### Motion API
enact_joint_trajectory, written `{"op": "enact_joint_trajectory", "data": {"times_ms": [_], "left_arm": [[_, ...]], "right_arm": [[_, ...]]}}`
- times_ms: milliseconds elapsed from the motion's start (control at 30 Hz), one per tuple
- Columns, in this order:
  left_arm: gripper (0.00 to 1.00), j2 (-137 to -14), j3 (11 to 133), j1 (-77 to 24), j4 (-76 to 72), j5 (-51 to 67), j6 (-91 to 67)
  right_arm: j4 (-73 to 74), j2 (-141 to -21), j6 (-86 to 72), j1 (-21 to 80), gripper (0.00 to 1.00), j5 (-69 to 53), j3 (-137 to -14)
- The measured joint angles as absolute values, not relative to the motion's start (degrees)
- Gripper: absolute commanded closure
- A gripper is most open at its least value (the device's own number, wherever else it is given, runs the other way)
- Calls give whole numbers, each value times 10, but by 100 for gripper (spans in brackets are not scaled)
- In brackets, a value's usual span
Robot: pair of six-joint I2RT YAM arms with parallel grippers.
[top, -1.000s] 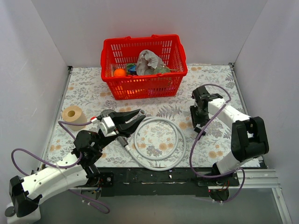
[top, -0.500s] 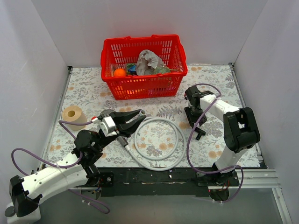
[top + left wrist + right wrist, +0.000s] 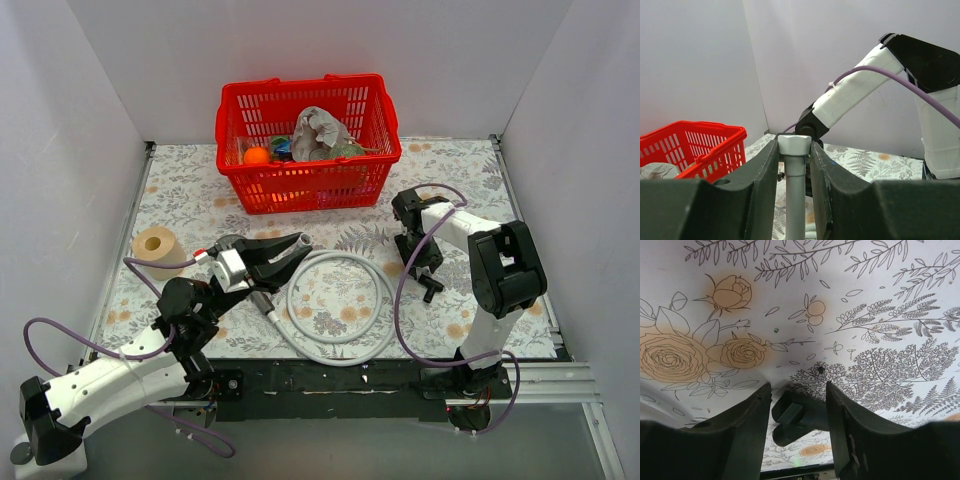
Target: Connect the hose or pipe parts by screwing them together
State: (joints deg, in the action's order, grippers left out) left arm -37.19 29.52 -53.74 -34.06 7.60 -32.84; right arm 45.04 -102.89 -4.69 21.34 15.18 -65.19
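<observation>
**Two parts apart: hose end pinched, dark piece between parted jaws**

One light-grey hose (image 3: 340, 360) lies coiled in a loose ring at the lower centre of the top view, smooth and flexible on the flower-printed table cover (image 3: 470, 320). Its end rises left of centre, where the left gripper (image 3: 290, 247) is pressed onto it just under a pale faceted nut (image 3: 794, 145). At right of centre, the right gripper (image 3: 799, 385) points down, its jaws parted around a dark, T-shaped pipe fitting. Whether they pinch it I cannot tell. A red plastic lattice basket (image 3: 300, 185) sits at upper centre.
</observation>
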Motion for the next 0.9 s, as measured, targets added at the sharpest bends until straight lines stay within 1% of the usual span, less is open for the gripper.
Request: {"op": "enact_joint_trajectory", "data": {"times_ms": [133,233,367,467,600,900], "left_arm": [[100,-371,300,-537,-339,76,-326],[100,-370,301,-537,-338,77,-324],[100,-368,301,-537,-335,81,-323],[100,-366,301,-537,-331,84,-319],[100,-361,302,-537,-329,88,-317],[100,-357,310,-537,-315,99,-308]], "right_arm": [[451,-1030,-54,215,50,154,-652],[452,-1031,-63,215,50,155,-652],[456,-1030,-75,213,36,166,-652],[458,-1022,-77,206,32,169,-649],[457,-1002,-75,199,29,158,-632],[449,-971,-70,199,29,128,-599]]}}
